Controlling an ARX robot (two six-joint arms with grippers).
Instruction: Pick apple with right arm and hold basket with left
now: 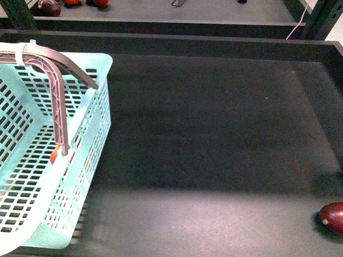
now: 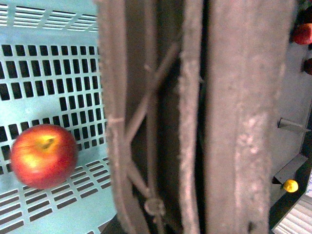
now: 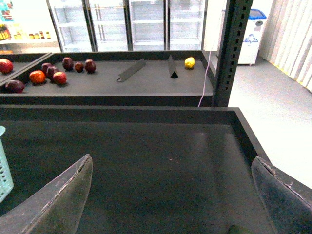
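The aqua slotted basket (image 1: 32, 160) stands at the left of the dark shelf. Its two brown handles (image 1: 59, 80) are raised together. In the left wrist view the handles (image 2: 219, 117) fill the middle, very close to the camera; my left gripper is shut on them, its fingers hidden. The red apple (image 2: 44, 155) with yellow streaks lies inside the basket (image 2: 53, 58). A red sliver of the apple (image 1: 54, 155) shows through the basket wall. My right gripper (image 3: 170, 195) is open and empty above the bare shelf, the basket corner (image 3: 4, 168) to one side.
A dark maroon oval fruit (image 1: 333, 216) lies at the shelf's front right. The shelf has a raised rim (image 3: 243, 126) and a dark post (image 3: 231, 48). The farther shelf holds several red and maroon fruits (image 3: 48, 73), a lemon (image 3: 189, 62) and two dividers.
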